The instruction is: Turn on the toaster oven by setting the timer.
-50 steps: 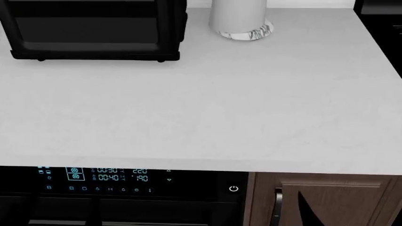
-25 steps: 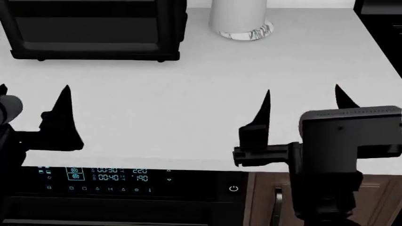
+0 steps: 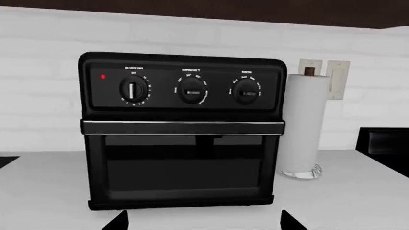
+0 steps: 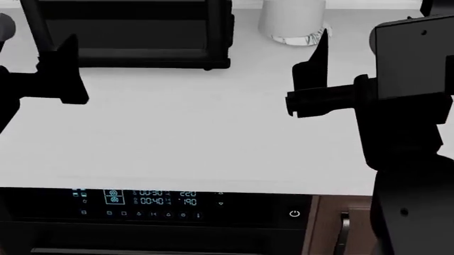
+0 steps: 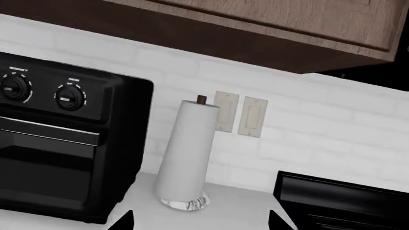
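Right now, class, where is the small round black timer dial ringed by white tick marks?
In the left wrist view, the timer dial is the leftmost of three knobs on the black toaster oven, beside a small red light and above the silver handle bar.

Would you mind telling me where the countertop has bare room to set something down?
The broad white countertop in front of the toaster oven is bare to its near edge, between both arms. The back is crowded: toaster oven and paper towel roll stand close together, with a narrow strip between them.
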Controlling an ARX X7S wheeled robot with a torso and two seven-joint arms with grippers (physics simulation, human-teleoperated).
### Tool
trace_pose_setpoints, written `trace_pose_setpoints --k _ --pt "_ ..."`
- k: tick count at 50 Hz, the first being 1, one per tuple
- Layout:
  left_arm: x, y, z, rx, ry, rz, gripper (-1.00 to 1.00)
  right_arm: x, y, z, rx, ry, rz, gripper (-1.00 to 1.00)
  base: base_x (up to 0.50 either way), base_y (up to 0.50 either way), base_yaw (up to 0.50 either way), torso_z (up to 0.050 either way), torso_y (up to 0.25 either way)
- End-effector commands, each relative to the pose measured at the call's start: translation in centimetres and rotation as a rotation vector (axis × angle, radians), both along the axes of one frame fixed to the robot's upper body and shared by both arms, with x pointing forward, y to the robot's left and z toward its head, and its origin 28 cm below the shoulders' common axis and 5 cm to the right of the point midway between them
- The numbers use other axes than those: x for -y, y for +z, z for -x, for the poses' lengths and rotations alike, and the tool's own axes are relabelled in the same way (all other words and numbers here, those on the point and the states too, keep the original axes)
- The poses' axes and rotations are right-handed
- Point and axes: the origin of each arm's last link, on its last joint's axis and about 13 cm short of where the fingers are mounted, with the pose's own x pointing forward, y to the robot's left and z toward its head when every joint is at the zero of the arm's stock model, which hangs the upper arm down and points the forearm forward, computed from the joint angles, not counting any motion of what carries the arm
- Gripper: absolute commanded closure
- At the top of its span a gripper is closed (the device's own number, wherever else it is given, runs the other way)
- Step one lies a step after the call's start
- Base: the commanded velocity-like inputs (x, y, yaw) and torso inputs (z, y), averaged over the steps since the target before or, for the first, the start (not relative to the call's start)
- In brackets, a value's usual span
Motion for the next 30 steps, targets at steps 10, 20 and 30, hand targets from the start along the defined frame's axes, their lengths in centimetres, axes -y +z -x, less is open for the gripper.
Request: trace_pose_setpoints --k 10,20,30 --pt "-0.15 0.62 0.13 0.002 -0.005 -0.005 -1.00 -0.07 0.49 -0.17 -0.011 0.015 0.015 -1.00 0.00 0.50 0.00 0.000 0.000" --pt "-0.13 0.68 0.14 0.017 -0.007 -0.018 -1.00 -0.14 0.53 -0.21 -0.012 0.021 0.023 -1.00 0.00 0.50 0.00 0.000 0.000" --pt "-0.17 0.77 0.19 0.023 -0.008 -0.021 -1.00 -0.29 0.61 -0.22 -0.007 0.028 0.022 -1.00 0.00 0.50 0.00 0.000 0.000"
